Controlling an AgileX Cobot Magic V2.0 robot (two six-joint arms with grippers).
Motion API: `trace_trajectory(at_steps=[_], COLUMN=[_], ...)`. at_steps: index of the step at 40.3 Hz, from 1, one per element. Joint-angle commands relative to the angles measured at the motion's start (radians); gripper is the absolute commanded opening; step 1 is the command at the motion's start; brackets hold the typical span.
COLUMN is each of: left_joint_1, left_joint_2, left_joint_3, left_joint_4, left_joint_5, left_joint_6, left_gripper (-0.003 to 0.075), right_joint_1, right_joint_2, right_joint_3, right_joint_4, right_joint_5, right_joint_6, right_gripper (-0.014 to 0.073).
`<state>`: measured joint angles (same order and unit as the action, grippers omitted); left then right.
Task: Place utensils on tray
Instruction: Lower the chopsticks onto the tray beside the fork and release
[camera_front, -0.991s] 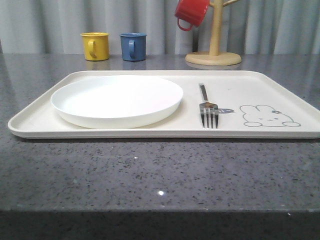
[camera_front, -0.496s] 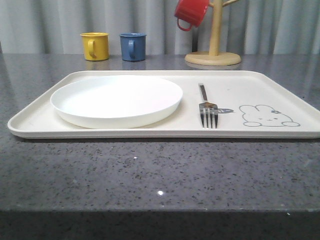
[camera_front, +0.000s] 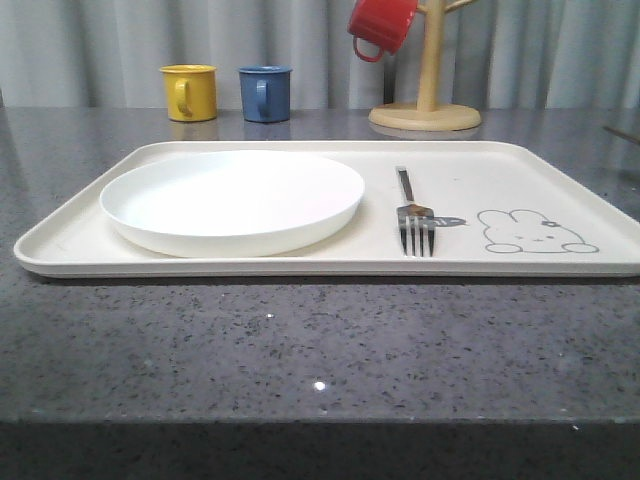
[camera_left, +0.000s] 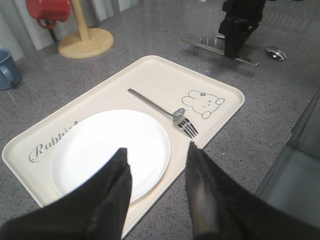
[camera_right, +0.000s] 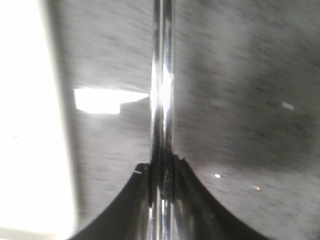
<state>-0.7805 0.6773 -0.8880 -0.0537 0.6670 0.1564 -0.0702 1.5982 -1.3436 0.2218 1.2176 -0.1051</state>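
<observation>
While the tray (camera_front: 560, 160) sits as it did a second ago, plate (camera_front: 232, 200) and fork (camera_front: 416, 225) unmoved on it, the right gripper (camera_right: 161, 175) now pinches the chopsticks (camera_right: 162, 85) above the counter off the tray's far side, beside the spoon (camera_left: 274, 52); the lift is under way. The left gripper (camera_left: 156, 172) hovers over the plate, fingers spread and empty.
</observation>
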Motion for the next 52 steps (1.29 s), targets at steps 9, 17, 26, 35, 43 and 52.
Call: trace_trajectory(at_steps=[9,17,26,35,43,52], left_joint_1=[-0.008,-0.008,-0.008,-0.008,-0.008,-0.008], left_joint_2=[-0.001,-0.001,-0.001,-0.001,-0.001,-0.001], left_joint_3=[-0.024,-0.024,-0.024,-0.024,-0.024,-0.024], left_joint_4=[-0.009,-0.009,-0.009,-0.009,-0.009,-0.009], left_joint_5=[-0.085,-0.085,-0.085,-0.085,-0.085,-0.085], left_joint_6=[-0.005,-0.005,-0.005,-0.005,-0.005,-0.005], left_gripper=[0.026,0.026,0.026,0.026,0.026,0.026], right_joint_1=[0.243,0.324,0.344,0.351,0.352,0.352], right_joint_2=[-0.034,0.005,0.051,0.058,0.058,0.059], right_joint_3=[-0.064,-0.064,-0.063,-0.063,-0.063,-0.063], right_joint_4=[0.082,0.081,0.088,0.079,0.079,0.078], right_joint_5=[0.003,-0.075,-0.116,-0.111,-0.135,-0.154], right_joint_6=[0.154,0.33,0.435,0.434,0.434,0.434], right_gripper=[0.0091,0.0091,0.0091,0.0124,0.0176,0.0176])
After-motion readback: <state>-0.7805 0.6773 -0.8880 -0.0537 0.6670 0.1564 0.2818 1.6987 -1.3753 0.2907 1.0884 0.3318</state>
